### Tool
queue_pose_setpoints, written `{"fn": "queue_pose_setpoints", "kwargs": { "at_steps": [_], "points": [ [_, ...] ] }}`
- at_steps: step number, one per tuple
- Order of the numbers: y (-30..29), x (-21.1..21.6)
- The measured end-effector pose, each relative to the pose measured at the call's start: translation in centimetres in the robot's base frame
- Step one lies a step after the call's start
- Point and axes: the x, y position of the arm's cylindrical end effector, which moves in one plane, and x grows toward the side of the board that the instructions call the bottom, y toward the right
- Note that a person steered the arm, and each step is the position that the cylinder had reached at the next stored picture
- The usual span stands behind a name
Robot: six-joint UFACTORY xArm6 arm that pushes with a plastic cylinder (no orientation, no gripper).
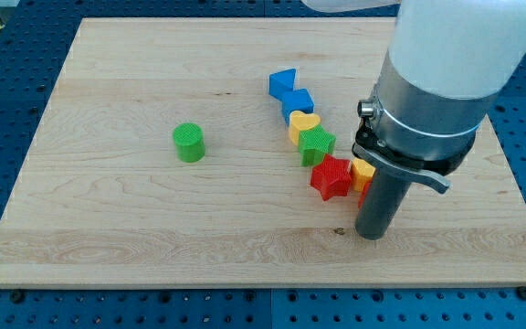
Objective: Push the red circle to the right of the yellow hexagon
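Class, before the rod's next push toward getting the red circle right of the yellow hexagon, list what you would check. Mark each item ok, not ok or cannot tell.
1. My tip visible: ok. It is on the board, below and right of the red star.
2. Red circle located: cannot tell. Only a red sliver shows at the left edge of the rod.
3. Yellow hexagon located: ok. It is partly hidden, beside the red star.
4. Circle already right of the hexagon: not ok, if the sliver is the circle, since it lies below.
5. Room right of the hexagon: cannot tell. The arm covers it.
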Motion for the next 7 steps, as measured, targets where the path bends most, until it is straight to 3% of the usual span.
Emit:
{"fn": "queue_pose_setpoints", "kwargs": {
  "at_steps": [4,7],
  "points": [
    [-2.4,-1.5],
    [6.5,-2.1]
  ]
}}
